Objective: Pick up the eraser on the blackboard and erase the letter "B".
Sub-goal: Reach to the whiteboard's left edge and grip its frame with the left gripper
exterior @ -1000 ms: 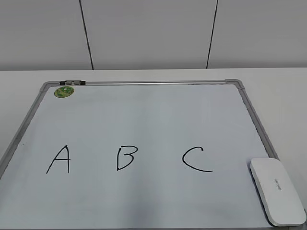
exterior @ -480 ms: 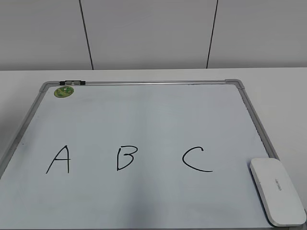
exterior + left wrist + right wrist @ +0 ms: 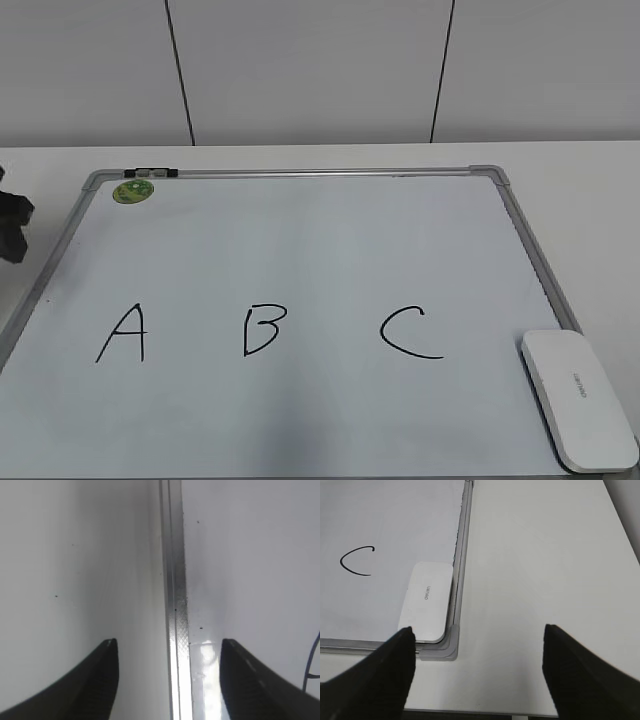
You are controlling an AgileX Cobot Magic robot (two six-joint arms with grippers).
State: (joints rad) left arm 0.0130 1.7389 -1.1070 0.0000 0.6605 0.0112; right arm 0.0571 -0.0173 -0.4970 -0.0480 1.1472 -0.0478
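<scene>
The blackboard (image 3: 300,173) is a white board with a silver frame, lying flat on the table. The black letter "B" (image 3: 264,329) is drawn at its near middle, between "A" (image 3: 123,333) and "C" (image 3: 408,331). The white eraser (image 3: 578,398) lies on the board's near right corner; it also shows in the right wrist view (image 3: 426,602). My left gripper (image 3: 12,228) shows at the far left edge; its jaws (image 3: 168,641) are open and empty, straddling the board's left frame (image 3: 175,580). My right gripper (image 3: 479,628) is open and empty, above the table, right of the eraser.
A round green sticker (image 3: 132,191) and a small black clip (image 3: 150,173) sit at the board's far left corner. The white table (image 3: 545,555) extends to the right of the board. A panelled wall stands behind.
My left gripper has come into the exterior view at the left edge. The eraser, board and letters have not moved.
</scene>
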